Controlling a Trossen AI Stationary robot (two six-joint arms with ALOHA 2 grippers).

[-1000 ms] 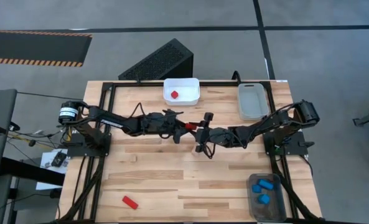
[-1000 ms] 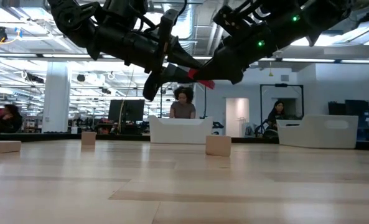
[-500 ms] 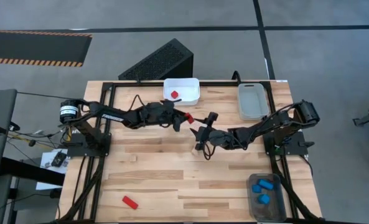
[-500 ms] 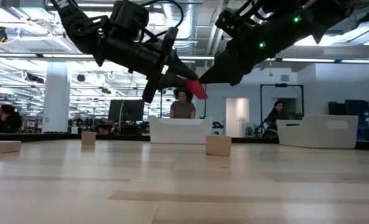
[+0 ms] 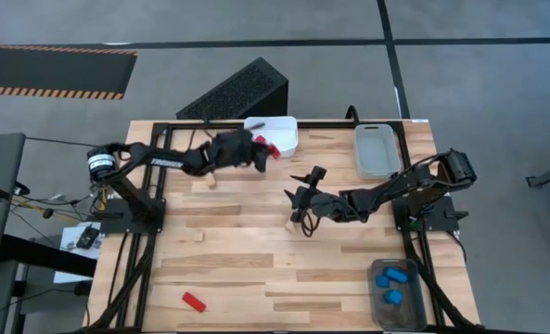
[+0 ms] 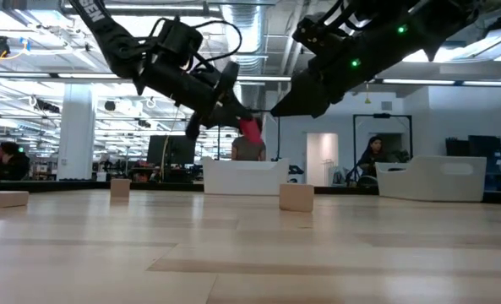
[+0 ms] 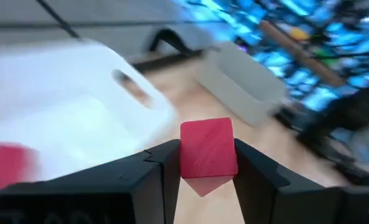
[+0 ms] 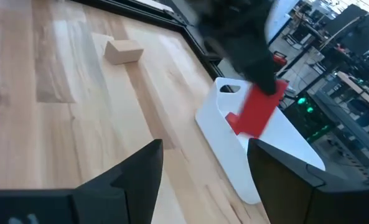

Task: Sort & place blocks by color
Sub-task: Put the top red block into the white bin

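Jaws of the left gripper [image 7: 208, 180] clamp a red block [image 7: 208, 149] at the far edge of the table, right beside the white bin [image 5: 284, 139]; right gripper [image 8: 203, 180] hangs mid-table w/ fingers spread and nothing between them.

To do this well: carry the block fully over the bin's rim before letting go, keep it low so it doesn't bounce, and aim beside the red block already inside [image 7: 7, 165] (it sits near one wall).

Another red block [image 5: 193, 300] lies near-left; blue blocks [image 5: 392, 278] sit in the clear bin [image 5: 375, 297] near-right; grey bin [image 5: 375, 150] far-right.

Pale plank tabletop [image 5: 237, 260] w/ a black frame; wood block [image 6: 296, 197] on it. Behind: an open workshop, bright ceiling lights, people seated at desks.
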